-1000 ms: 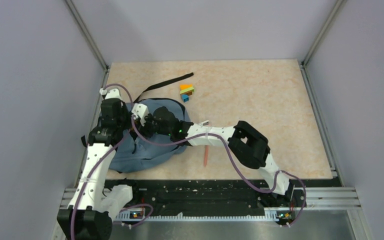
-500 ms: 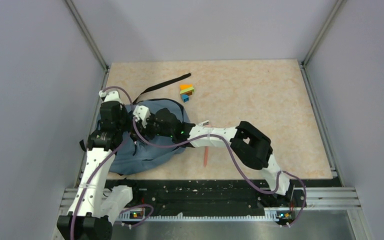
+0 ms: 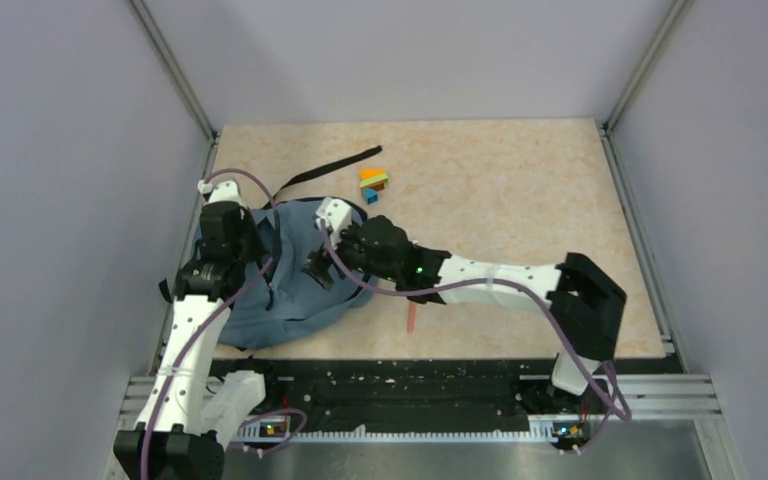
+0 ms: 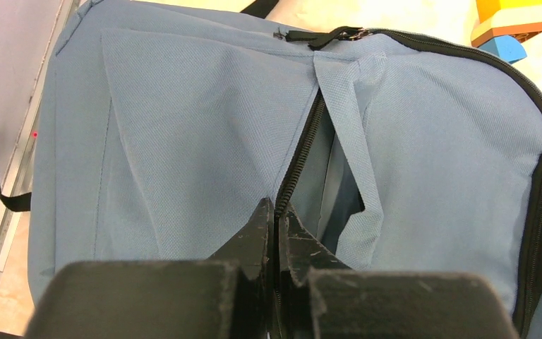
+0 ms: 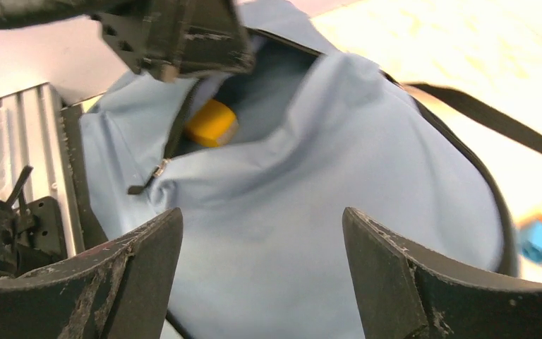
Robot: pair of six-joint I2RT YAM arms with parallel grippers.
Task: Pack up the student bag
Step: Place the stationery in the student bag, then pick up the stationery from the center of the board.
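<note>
The slate-blue student bag [image 3: 295,290] lies at the left of the table, its zipper opening held up. My left gripper [image 3: 263,262] is shut on the bag's zipper edge; in the left wrist view the fingertips [image 4: 276,212] pinch the black zipper tape of the bag [image 4: 183,134]. My right gripper [image 3: 317,268] is open and empty above the bag's front panel [image 5: 310,176], its midpoint [image 5: 262,219] clear of the opening. A yellow object [image 5: 212,123] sits inside the bag's opening, below the left gripper [image 5: 176,35].
A stack of coloured blocks [image 3: 372,182] stands behind the bag, also in the left wrist view [image 4: 515,21]. A pink pen [image 3: 412,312] lies right of the bag. A black strap [image 3: 330,165] trails toward the back. Walls enclose the table on three sides.
My right gripper has drawn back to the right, away from the bag's opening, and its elbow has swung right. My left gripper keeps its hold on the zipper edge.
</note>
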